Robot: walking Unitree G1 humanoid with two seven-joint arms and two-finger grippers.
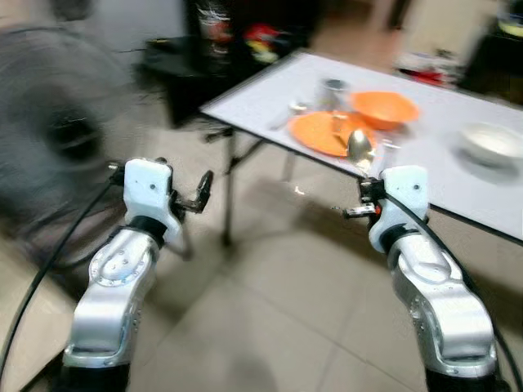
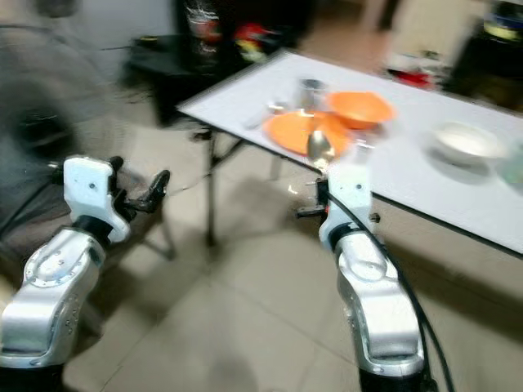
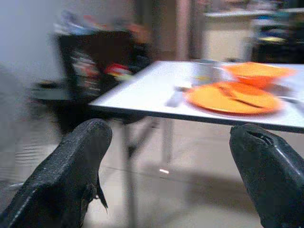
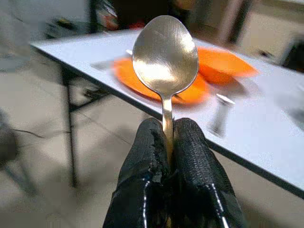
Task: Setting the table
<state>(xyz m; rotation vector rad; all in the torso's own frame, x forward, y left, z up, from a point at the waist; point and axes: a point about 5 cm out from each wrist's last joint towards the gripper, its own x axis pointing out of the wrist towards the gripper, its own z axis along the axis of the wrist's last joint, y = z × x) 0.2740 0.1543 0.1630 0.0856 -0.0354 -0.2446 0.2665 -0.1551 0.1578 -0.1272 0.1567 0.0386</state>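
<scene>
A white table stands ahead and to the right. It carries an orange plate, an orange bowl, a metal cup and a white bowl. My right gripper is shut on the handle of a metal spoon. The spoon's bowl points up, just short of the table's near edge and in front of the plate. My left gripper is open and holds nothing. It hangs over the floor, left of the table's corner. The eye views are blurred.
A large dark fan stands at the left. A dark shelf with coloured items and a low black stand lie beyond the table's left corner. A piece of metal cutlery lies near the table edge. Tiled floor lies below my arms.
</scene>
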